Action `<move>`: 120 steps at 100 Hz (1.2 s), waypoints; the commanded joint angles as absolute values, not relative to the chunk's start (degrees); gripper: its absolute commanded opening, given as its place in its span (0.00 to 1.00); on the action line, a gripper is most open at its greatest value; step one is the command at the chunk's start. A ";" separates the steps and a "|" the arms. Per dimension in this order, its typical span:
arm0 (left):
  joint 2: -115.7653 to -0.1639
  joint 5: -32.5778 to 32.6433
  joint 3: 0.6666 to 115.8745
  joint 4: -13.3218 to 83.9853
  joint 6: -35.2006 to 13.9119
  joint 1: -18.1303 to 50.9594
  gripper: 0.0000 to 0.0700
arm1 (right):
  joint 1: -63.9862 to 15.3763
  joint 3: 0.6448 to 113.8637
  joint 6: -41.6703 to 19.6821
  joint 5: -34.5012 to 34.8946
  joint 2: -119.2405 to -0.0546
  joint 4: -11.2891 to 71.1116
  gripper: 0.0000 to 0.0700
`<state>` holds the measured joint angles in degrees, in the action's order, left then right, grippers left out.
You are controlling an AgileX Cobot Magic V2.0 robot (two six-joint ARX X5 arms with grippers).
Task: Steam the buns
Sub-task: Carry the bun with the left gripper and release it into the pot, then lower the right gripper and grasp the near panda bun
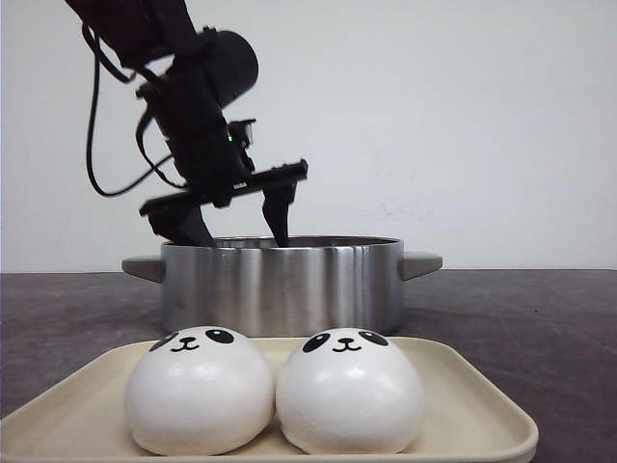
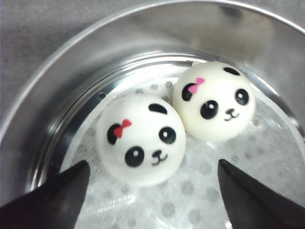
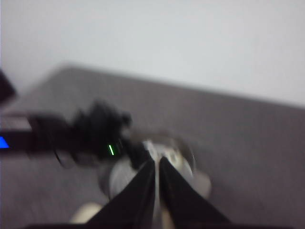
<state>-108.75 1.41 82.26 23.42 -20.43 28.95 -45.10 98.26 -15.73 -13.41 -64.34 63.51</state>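
Left pincer point(image 1: 236, 217) hangs spread and empty over the pot point(image 1: 281, 285), where two buns point(image 2: 141, 138) sit on the liner. Two more buns point(image 1: 200, 390) wait on the tray point(image 1: 472, 405) on the tabletop, nearer the camera than that pincer. Right pincer point(image 3: 156, 164) is closed, empty.

Dark grey bench point(image 1: 540, 318). Steel pot point(image 1: 281, 285) with two side handles sits mid-bench, toward the far edge. Cream tray point(image 1: 472, 405) lies at the near edge, just in front of the pot.
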 commanded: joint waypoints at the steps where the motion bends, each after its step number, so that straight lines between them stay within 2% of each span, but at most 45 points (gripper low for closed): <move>1: -104.07 1.58 84.01 22.94 -20.64 29.41 0.74 | -45.63 98.43 -17.82 -11.64 -67.13 64.64 0.01; 15: -94.11 1.50 84.01 25.52 -20.27 29.98 0.74 | -45.78 96.31 -20.43 -5.02 -71.26 65.30 0.01; 24: -87.05 1.45 84.01 28.88 -18.35 30.59 0.74 | -46.35 94.96 -21.58 -3.09 -74.06 65.28 0.01; 40: -75.59 1.48 83.99 35.46 -12.47 32.53 0.74 | -48.29 94.80 -23.92 -2.96 -78.61 65.19 0.01; 62: -64.99 1.67 83.81 41.34 -7.99 33.50 0.74 | -52.80 94.80 -26.22 -5.30 -85.17 65.28 0.01; 91: -58.98 1.69 83.79 47.35 -8.25 33.43 0.74 | -57.47 93.17 -26.22 -7.81 -91.50 64.71 0.01; 120: -54.17 1.52 83.79 50.39 -9.87 33.47 0.74 | -58.87 77.49 -32.49 -6.15 -91.15 57.80 0.01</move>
